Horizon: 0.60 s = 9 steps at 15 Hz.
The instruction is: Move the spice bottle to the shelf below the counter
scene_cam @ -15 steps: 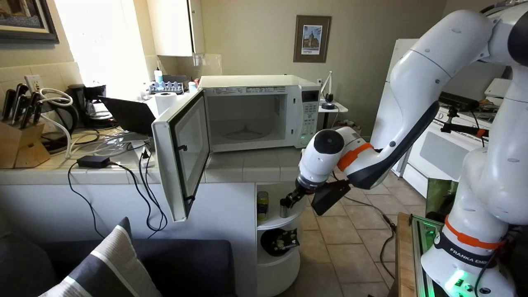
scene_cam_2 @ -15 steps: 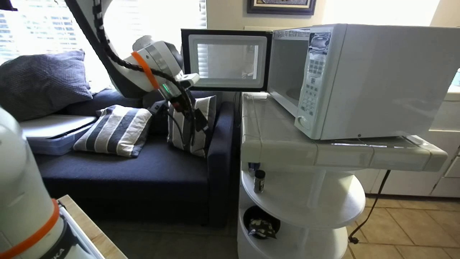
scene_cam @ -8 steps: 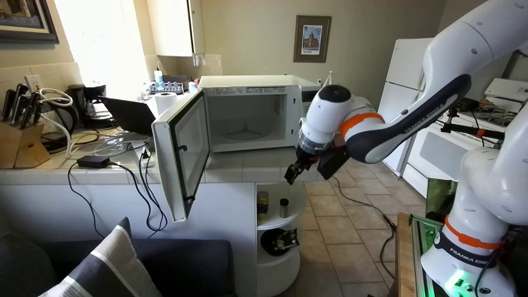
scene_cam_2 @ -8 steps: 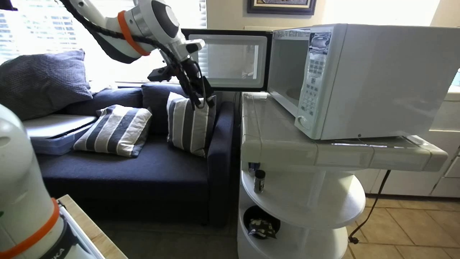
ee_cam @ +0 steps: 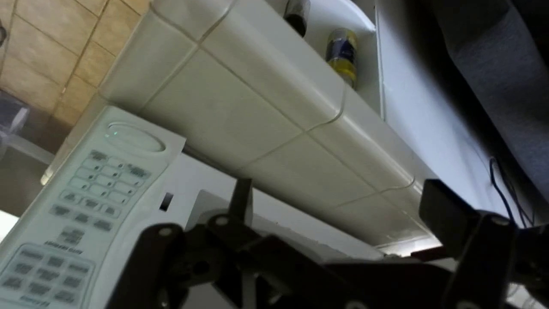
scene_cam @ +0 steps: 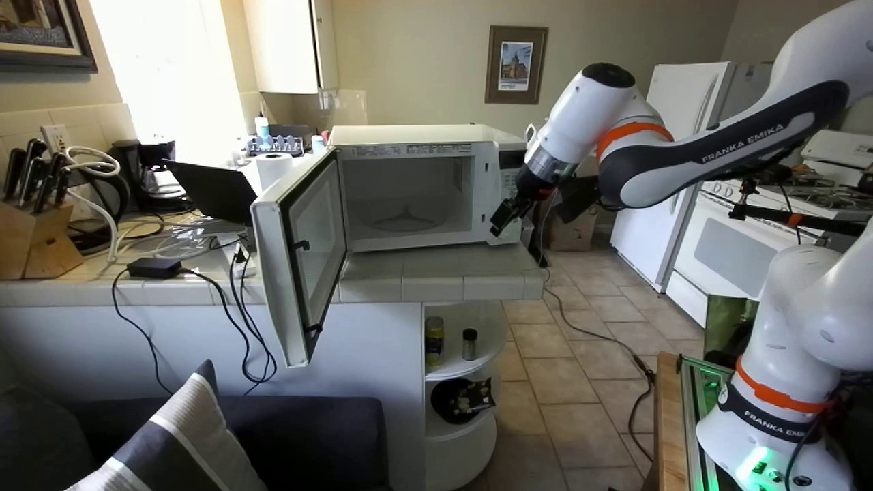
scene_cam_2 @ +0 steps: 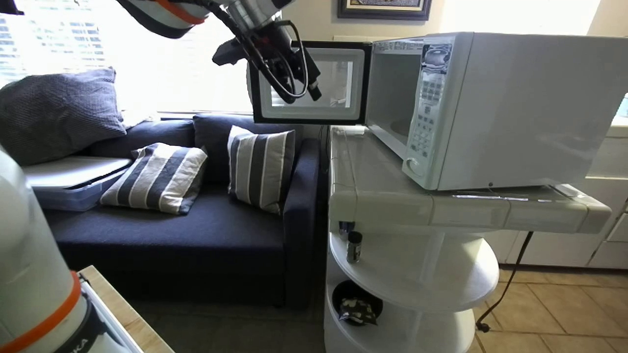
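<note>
The Franka Panda arm [scene_cam: 723, 150] extends from the upper right of an exterior view, its smooth white forearm and black panel sloping to a low bend; beyond that the wrist, banded in orange, rises and folds over, so the gripper [scene_cam: 501, 221] hangs at a slant, tips downward. In the wrist view its two blocky black fingers [ee_cam: 446, 212] stand far apart, holding nothing.

Well below the gripper, the spice bottle [scene_cam: 469, 345] stands upright on the upper shelf [scene_cam_2: 422, 277], a smooth white board with a rounded edge. It is a small clear cylinder under a dark cap. Near it, apart, is a taller bottle [ee_cam: 342, 51] with yellow contents and a blue label. Further beneath the gripper, the lower shelf [scene_cam_2: 441, 329], also rounded, bears a round black container [scene_cam_2: 365, 291] overlapped by a crinkled, patterned packet [scene_cam_2: 357, 312].

The glossy pale-tiled counter [scene_cam_2: 370, 162] lies lower than the gripper too. Behind the gripper in an exterior view is the boxy white microwave [scene_cam: 416, 184], its door [scene_cam: 314, 245] swung wide.
</note>
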Each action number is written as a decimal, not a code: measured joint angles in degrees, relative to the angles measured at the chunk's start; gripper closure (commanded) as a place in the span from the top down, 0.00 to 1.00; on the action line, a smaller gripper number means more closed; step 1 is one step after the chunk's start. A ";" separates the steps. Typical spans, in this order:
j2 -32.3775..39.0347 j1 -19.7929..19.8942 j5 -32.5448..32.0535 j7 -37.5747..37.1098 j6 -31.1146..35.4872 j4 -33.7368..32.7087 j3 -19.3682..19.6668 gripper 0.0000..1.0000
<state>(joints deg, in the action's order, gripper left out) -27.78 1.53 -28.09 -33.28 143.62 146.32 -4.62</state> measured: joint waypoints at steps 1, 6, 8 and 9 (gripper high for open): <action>-1.51 0.95 0.55 2.03 0.88 0.31 0.75 1.00; -5.47 2.97 3.31 10.77 9.92 3.76 5.51 1.00; -5.66 2.92 3.34 10.79 10.04 4.07 5.39 1.00; -5.67 2.91 3.35 10.79 10.04 4.07 5.35 1.00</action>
<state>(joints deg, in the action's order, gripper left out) -33.45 4.44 -24.74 -22.49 153.66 150.39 0.73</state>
